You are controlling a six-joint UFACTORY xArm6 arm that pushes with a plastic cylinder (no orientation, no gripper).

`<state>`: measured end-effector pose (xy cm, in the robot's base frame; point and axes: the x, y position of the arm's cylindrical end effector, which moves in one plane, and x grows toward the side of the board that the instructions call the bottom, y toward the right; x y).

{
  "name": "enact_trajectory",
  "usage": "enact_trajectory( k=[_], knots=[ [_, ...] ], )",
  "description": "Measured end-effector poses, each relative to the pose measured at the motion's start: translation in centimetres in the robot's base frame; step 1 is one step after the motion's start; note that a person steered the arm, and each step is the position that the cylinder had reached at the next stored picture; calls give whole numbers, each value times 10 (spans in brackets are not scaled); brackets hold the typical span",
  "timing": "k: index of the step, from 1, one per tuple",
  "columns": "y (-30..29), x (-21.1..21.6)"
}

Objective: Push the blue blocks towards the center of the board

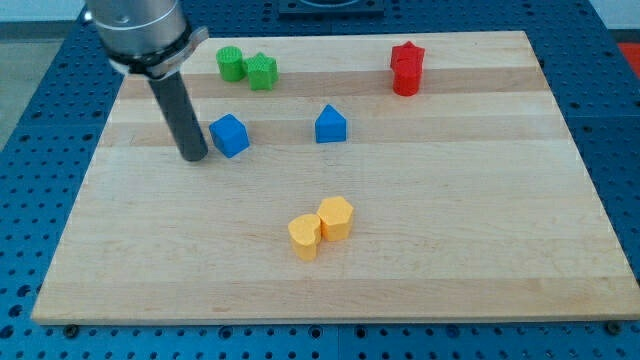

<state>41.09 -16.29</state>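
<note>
Two blue blocks lie in the upper middle of the wooden board. A blue cube-like block is on the left and a blue house-shaped block is to its right. My tip rests on the board just left of the blue cube, almost touching its left side. The dark rod rises from the tip to the arm's head at the view's top left.
Two green blocks sit side by side near the top edge, above the blue cube. A red star-shaped block stands at the top right. Two yellow blocks touch each other below the centre.
</note>
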Motion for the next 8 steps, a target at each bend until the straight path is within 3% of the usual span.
enact_trajectory(
  k=[1, 2, 3, 4, 5, 6, 8],
  knots=[
    [30, -26],
    [49, -1],
    [129, 1],
    [160, -22],
    [160, -22],
    [184, 4],
    [186, -34]
  ],
)
